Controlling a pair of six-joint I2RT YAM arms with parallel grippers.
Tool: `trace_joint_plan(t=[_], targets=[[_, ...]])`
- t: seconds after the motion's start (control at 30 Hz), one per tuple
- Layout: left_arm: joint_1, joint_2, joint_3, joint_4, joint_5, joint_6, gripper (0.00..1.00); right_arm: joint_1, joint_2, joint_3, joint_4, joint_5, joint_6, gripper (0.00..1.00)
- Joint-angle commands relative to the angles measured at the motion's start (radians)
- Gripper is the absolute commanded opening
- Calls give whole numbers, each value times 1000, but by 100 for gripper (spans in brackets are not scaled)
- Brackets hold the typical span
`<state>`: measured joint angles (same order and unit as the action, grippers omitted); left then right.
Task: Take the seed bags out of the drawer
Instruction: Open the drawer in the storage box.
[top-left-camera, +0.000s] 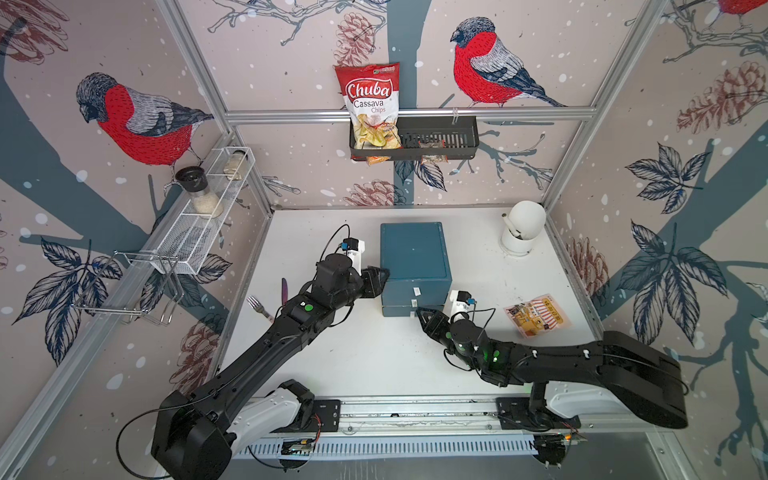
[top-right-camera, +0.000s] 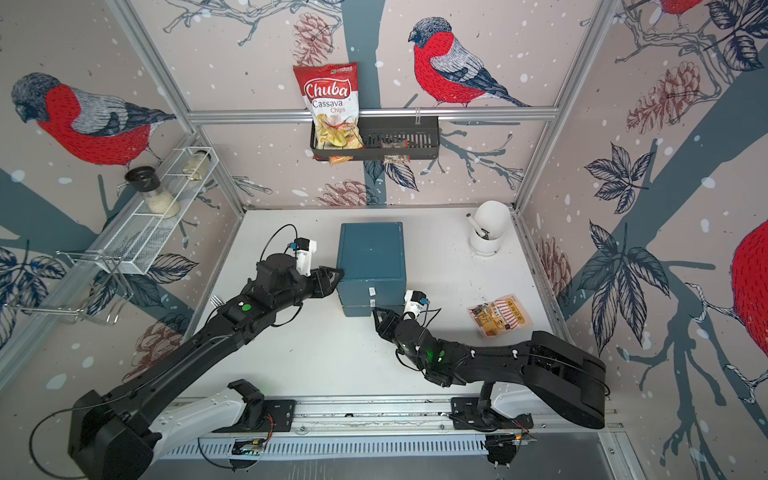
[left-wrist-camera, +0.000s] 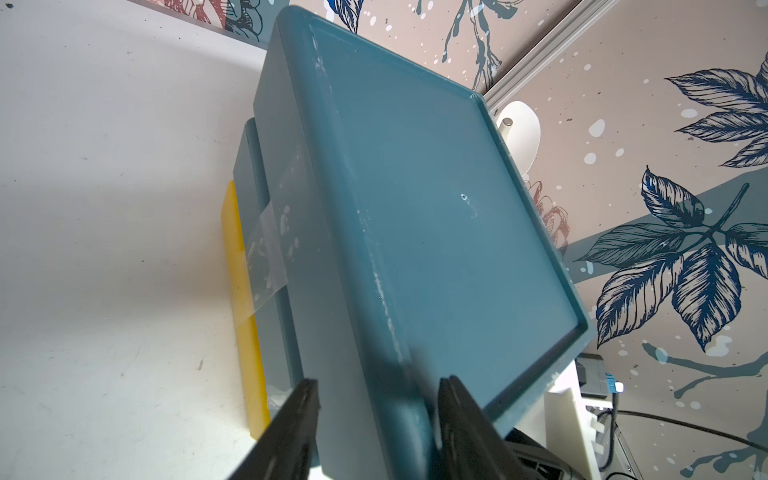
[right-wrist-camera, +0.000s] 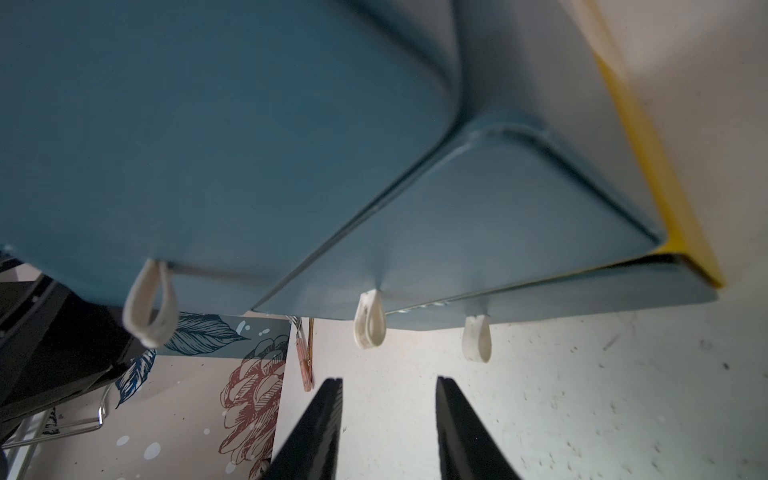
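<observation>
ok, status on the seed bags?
Left gripper clamped on corner of blue drawer unit; right gripper open, just short of the white pull loops. Orange-yellow seed bag already out on the table; other bags unseen. Nothing blocking the pulls.

text: "Chuba Cassava Chips" | on: red chips bag (top-left-camera: 368, 95) | seen: both top views
</observation>
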<state>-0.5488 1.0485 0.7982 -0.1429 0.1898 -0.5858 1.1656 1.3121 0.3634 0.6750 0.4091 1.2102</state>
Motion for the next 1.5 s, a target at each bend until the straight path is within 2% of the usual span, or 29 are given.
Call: trace_joint_plan(t=[0.0,0.33,0.57,1.07,1.33,1.47], targets=[[3,0,-4,-49,16,33,51,-4,30,3,108,12,6,42],[4,-11,-15,-45,24,52,50,-18,96,19,189,-11,-20,40],[3,-13,-16,-52,21,64,50,-43,141,29,225,-49,-9,35],[5,-10,-16,-50,36,83,48,-73,157,29,252,-69,-15,28],[5,-15,-14,-61,36,90,48,-88,171,42,250,-94,-20,18],[4,-13,-14,-64,33,93,48,-89,171,42,243,-105,-19,5]])
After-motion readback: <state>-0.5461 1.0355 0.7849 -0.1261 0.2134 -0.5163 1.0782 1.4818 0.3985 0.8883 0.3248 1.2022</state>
